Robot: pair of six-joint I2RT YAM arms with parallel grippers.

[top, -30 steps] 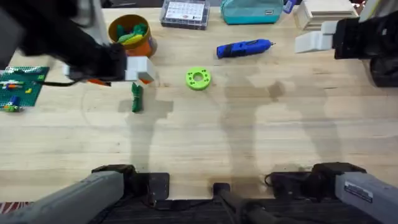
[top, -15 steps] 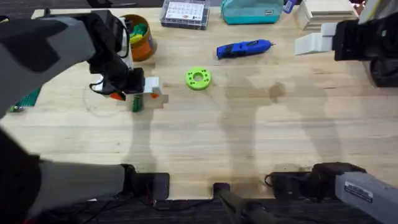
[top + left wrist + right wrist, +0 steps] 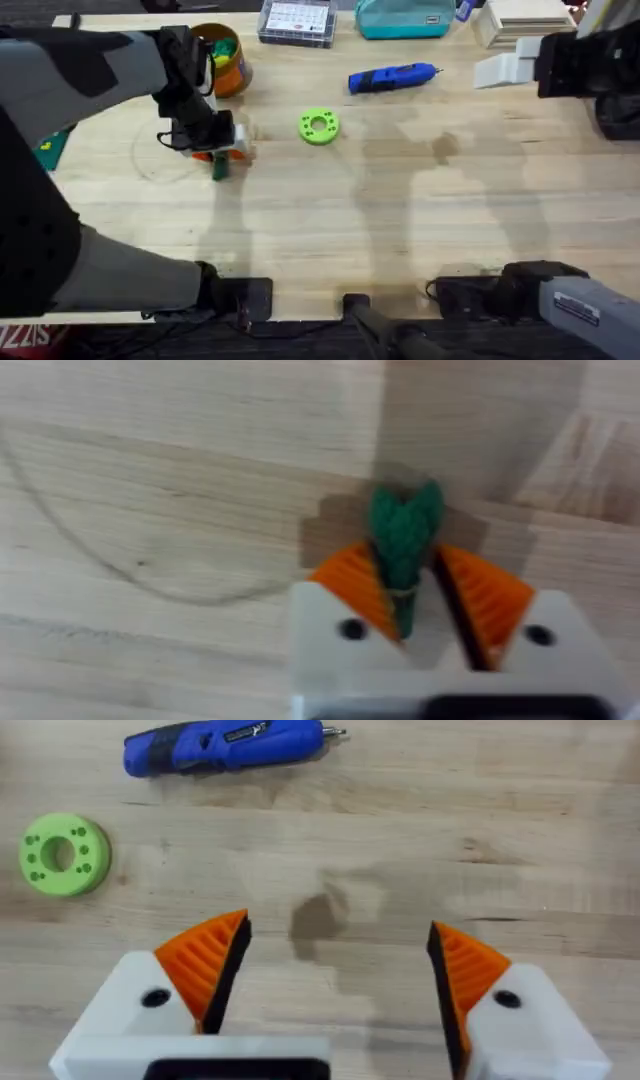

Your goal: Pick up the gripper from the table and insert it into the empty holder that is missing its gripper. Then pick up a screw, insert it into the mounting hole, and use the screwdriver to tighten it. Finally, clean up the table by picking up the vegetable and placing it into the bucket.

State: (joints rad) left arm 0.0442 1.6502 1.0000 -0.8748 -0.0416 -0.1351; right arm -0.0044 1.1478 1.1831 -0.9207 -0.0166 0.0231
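The vegetable [image 3: 219,168], a small dark-green leafy piece, lies on the wooden table [image 3: 400,210] at the left. My left gripper [image 3: 222,152] is down over it. In the left wrist view the vegetable [image 3: 403,525] sits between the orange pads [image 3: 350,582]. It touches one pad, a thin gap shows at the other, so the left gripper [image 3: 408,575] is narrowly open around it. The orange bucket [image 3: 222,58] stands just behind. The blue screwdriver [image 3: 392,77] [image 3: 222,746] lies at the back centre. My right gripper [image 3: 497,68] [image 3: 335,935] hovers open at the back right, holding nothing. The loose gripper, its holder and the screw are out of view.
A lime-green ring disc [image 3: 318,126] [image 3: 64,854] lies between the vegetable and the screwdriver. A clear parts box [image 3: 297,20], a teal pouch [image 3: 405,18] and wooden blocks [image 3: 525,20] line the back edge. A green baseplate [image 3: 46,150] peeks out at the far left.
My left arm has swung in from the left and come down, bringing its gripper over the vegetable. The right arm and the other objects have not moved.
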